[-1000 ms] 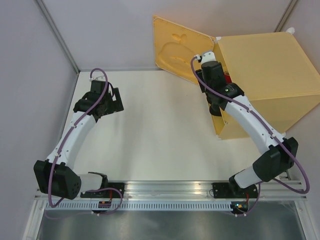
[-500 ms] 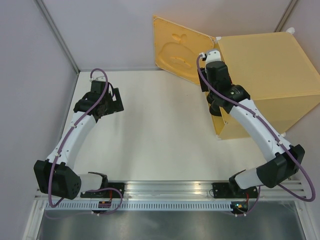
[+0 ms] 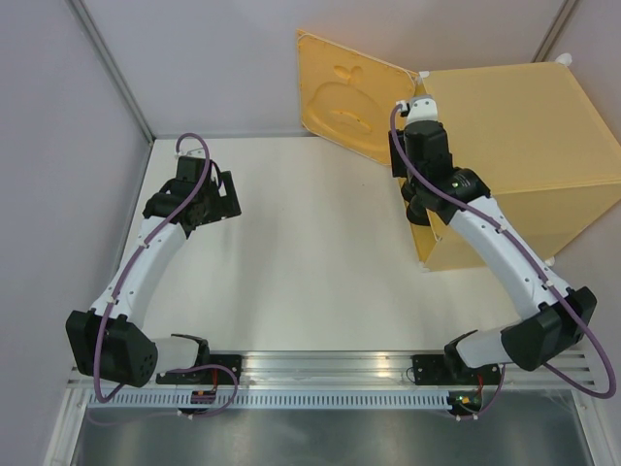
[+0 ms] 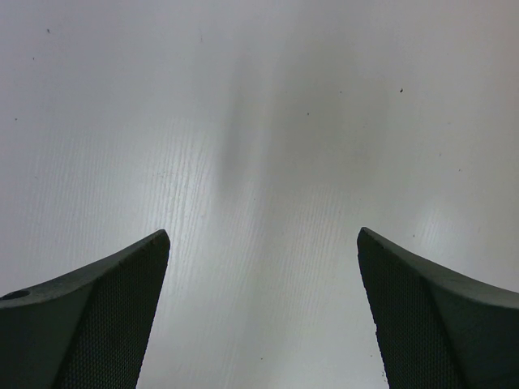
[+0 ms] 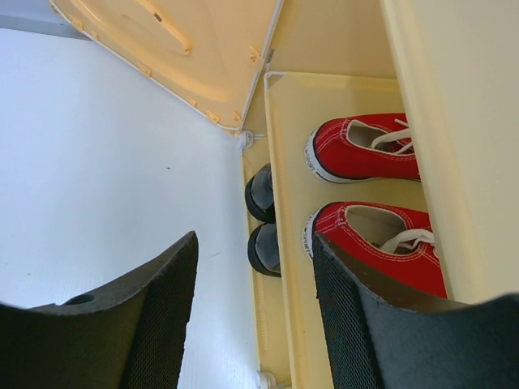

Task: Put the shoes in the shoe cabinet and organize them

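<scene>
The yellow-orange shoe cabinet (image 3: 514, 136) stands at the back right with its door (image 3: 344, 92) swung open. In the right wrist view two red sneakers (image 5: 365, 150) (image 5: 381, 243) lie side by side on its upper shelf (image 5: 288, 146). The heels of two black shoes (image 5: 261, 193) (image 5: 264, 249) show on the level below. My right gripper (image 5: 253, 237) is open and empty, hovering just above the cabinet's front opening; from above (image 3: 419, 146) its fingers are hidden under the wrist. My left gripper (image 4: 262, 232) is open and empty over bare table, far left (image 3: 225, 199).
The white table (image 3: 310, 262) runs from the arms' bases to the back wall. Grey walls close the left and back sides. The open door (image 5: 186, 49) leans out over the table's far edge beside the right wrist.
My right wrist has moved slightly right and back, closer to the cabinet's top front edge. The left arm has not moved.
</scene>
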You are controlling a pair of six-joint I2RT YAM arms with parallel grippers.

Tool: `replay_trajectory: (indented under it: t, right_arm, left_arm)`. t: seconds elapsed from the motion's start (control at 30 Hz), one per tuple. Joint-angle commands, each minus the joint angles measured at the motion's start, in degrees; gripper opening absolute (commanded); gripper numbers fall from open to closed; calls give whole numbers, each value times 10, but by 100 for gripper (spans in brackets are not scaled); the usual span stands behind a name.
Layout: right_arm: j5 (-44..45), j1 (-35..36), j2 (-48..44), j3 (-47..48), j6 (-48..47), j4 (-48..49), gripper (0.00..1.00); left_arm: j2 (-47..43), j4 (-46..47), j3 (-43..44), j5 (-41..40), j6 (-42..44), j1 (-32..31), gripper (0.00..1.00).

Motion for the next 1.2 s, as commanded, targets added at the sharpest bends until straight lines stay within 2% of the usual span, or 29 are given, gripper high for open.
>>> replay_trajectory:
  t: [0.0, 0.13, 0.3, 0.47, 0.53, 0.67, 0.93, 1.17]
  right_arm:
    - [-31, 0, -30, 2, 12, 32, 63]
    - [-63, 0, -43, 8, 12, 32, 64]
    - [-100, 0, -39, 33, -2, 33, 74]
    - [-115, -1, 41, 149, -2, -7, 88]
    - [-115, -1, 71, 217, 5, -39, 91]
    - [-105, -2, 139, 293, -10, -43, 98]
    - [-172, -44, 212, 378, -85, 48, 98]
    - [-249, -84, 304, 451, -149, 85, 98]
  left_arm:
    - [5, 21, 0, 4, 20, -1, 99]
    - [2, 23, -2, 6, 21, -1, 99]
    - [0, 36, -5, 32, 24, -1, 99]
    - [-2, 40, -10, 17, 27, -1, 99]
    - [-1, 41, -12, 8, 28, -1, 99]
    - [4, 41, -13, 2, 26, -1, 99]
    - [14, 40, -14, 3, 27, -1, 99]
    - [23, 43, -14, 1, 29, -1, 99]
